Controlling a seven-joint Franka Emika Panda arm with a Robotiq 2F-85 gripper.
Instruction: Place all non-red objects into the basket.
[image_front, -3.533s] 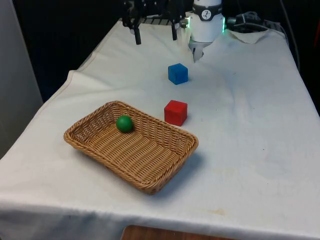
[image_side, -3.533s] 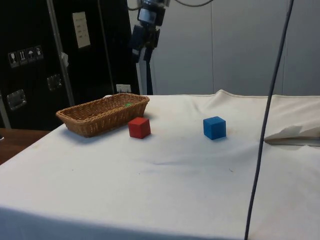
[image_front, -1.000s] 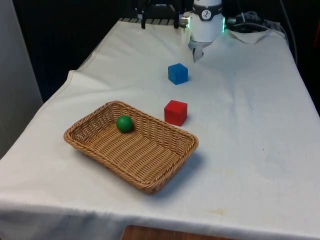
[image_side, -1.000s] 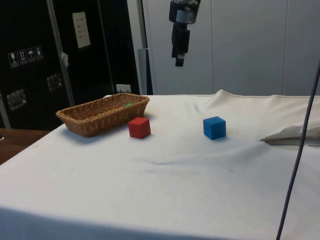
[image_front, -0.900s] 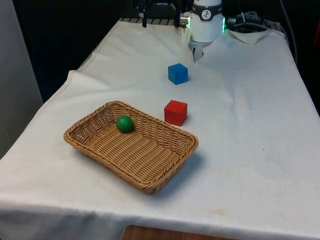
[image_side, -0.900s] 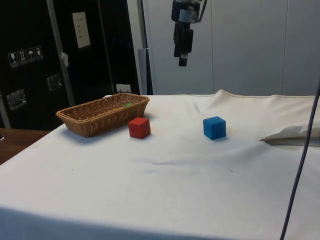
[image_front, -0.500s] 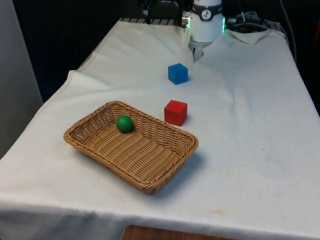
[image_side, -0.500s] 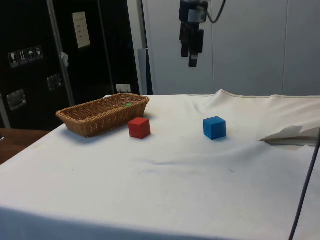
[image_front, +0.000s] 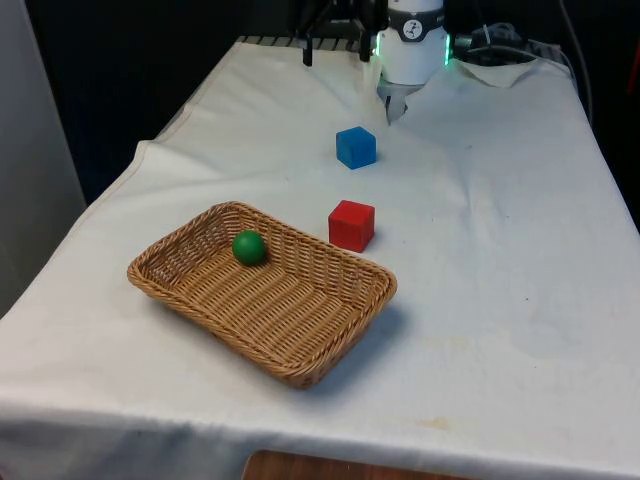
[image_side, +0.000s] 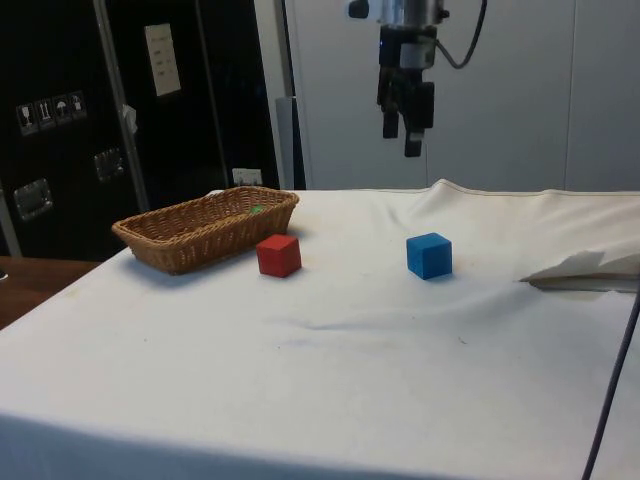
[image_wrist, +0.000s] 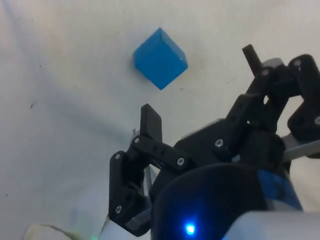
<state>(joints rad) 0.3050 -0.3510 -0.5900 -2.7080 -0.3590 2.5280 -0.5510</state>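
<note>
I see the white-clothed table (image_front: 500, 250) with the brown woven wicker basket (image_front: 300, 345) well away from my black two-finger gripper (image_side: 404, 130), whose fingers (image_wrist: 150, 122) stand apart, holding nothing. The small blue cube (image_side: 429, 255) lies on the cloth below the fingers, the small red cube (image_side: 278, 255) further off, beside the basket, the green ball (image_front: 249, 247) inside it.

The robot's black two-finger claw (image_wrist: 200, 85) is made of short black bars joined like little links, with small round silver screws at the joints. Each finger (image_wrist: 151, 123) ends in a flat black tip. A dark cable (image_side: 468, 40) loops beside the claw's shiny grey wrist. The white arm base (image_front: 412, 45) glows green at its sides.
</note>
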